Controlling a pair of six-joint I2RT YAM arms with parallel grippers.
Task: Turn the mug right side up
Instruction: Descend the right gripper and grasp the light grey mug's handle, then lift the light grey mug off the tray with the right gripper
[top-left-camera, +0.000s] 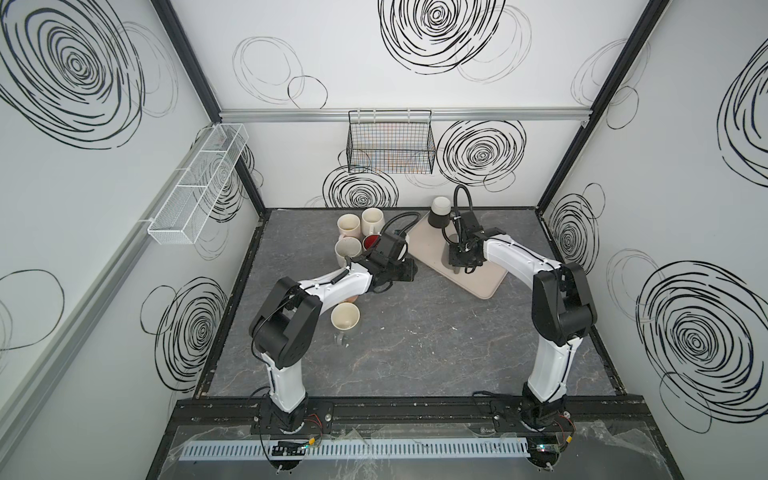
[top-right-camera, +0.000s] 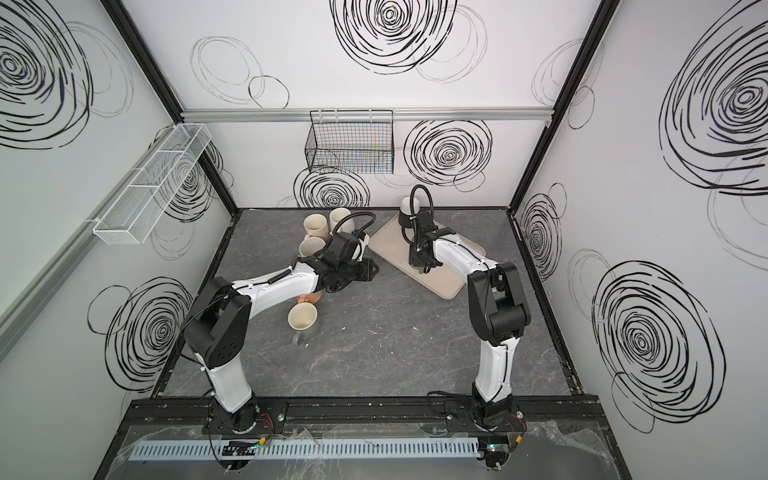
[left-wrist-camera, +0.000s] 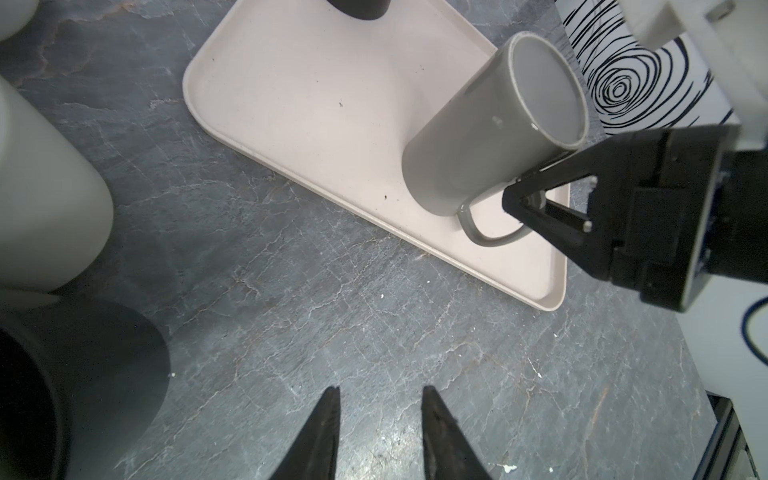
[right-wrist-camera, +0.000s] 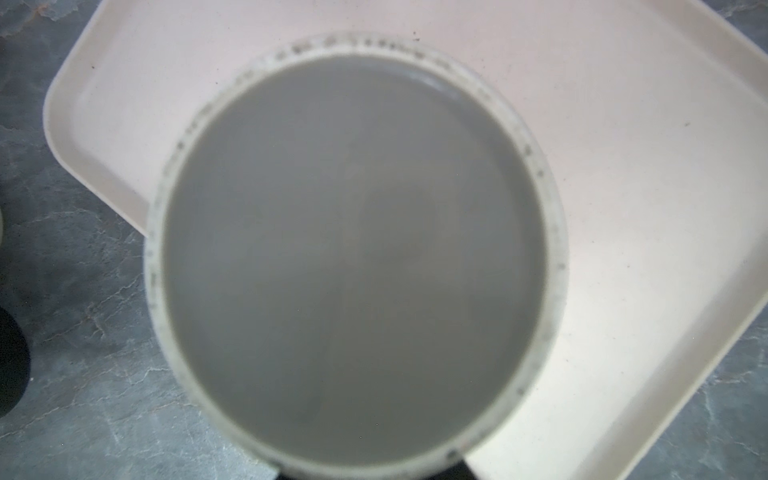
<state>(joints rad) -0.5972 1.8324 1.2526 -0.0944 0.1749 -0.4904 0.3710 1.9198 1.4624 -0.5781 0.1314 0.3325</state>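
Mug (left-wrist-camera: 478, 137) is sitting upside down on a tray (left-wrist-camera: 291, 104), right fingers (left-wrist-camera: 515, 199) pinching its handle (left-wrist-camera: 490, 239), while left fingers (left-wrist-camera: 320, 436) are hovering narrowly parted and empty above the tabletop (left-wrist-camera: 374, 332).

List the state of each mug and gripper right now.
grey mug, upside down on the tray
right gripper, shut on the grey mug's handle
left gripper, open, holding nothing
front cream mug, upright on the table

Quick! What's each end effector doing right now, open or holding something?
Left end effector: open, holding nothing.
Right end effector: shut on the handle of the gray mug.
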